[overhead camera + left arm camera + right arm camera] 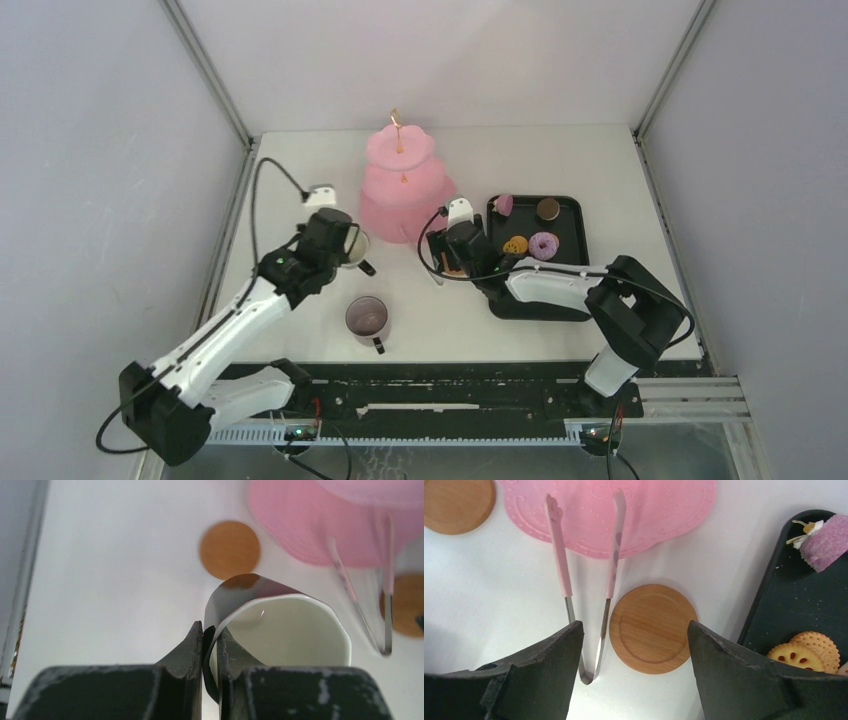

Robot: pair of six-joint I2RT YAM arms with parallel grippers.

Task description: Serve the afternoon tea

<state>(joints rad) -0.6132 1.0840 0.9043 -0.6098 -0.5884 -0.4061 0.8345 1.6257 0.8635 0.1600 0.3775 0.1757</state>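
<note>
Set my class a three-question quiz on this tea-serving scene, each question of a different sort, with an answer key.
1. True or false: the right gripper is open, with the tongs lying below it.
2. What is the left gripper pinching? A. a coaster. B. the wall of a mug. C. the cake stand's handle.
3. Fill in: in the top view, ____ pastries show on the black tray.

Key: 1. True. 2. B. 3. At least five.
</note>
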